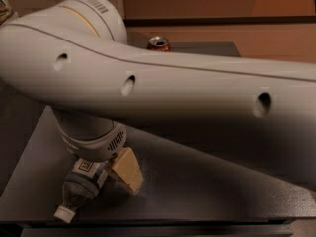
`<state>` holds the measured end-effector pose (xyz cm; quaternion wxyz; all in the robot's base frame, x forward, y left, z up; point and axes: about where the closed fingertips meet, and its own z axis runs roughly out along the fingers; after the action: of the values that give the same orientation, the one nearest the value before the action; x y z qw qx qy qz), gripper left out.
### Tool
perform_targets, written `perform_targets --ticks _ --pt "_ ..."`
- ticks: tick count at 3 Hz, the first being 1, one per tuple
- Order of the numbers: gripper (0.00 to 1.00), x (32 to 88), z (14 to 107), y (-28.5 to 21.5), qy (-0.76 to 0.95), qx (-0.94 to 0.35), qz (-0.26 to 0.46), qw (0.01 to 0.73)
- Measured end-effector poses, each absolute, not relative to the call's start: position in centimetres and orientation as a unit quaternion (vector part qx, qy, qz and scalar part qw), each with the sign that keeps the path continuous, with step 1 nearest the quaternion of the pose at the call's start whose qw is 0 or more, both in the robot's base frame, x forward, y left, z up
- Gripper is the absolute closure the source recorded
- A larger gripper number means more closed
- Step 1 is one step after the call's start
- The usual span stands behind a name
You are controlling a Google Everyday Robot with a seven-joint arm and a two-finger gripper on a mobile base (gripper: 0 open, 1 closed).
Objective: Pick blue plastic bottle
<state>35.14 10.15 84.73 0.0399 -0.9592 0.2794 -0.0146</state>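
Observation:
The blue plastic bottle (81, 186) lies on its side at the front left of the dark table (207, 186). Its white cap (64, 214) points toward the front edge, and a small square code shows on its label. My gripper (107, 174) hangs from the thick white arm (163, 88) and sits right down on the bottle's labelled upper part. The wrist hides the bottle's far end.
A red Coca-Cola can (158, 43) stands at the far edge of the table, just behind the arm. The arm spans the whole view and hides much of the table's middle. The table's left edge and front edge run close to the bottle.

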Motion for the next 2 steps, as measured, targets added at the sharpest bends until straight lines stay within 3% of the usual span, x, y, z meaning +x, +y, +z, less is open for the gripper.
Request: perform_targets --ticks 2 --pt "0.64 35.34 85.28 10.15 0.275 -0.960 -0.011 0.047"
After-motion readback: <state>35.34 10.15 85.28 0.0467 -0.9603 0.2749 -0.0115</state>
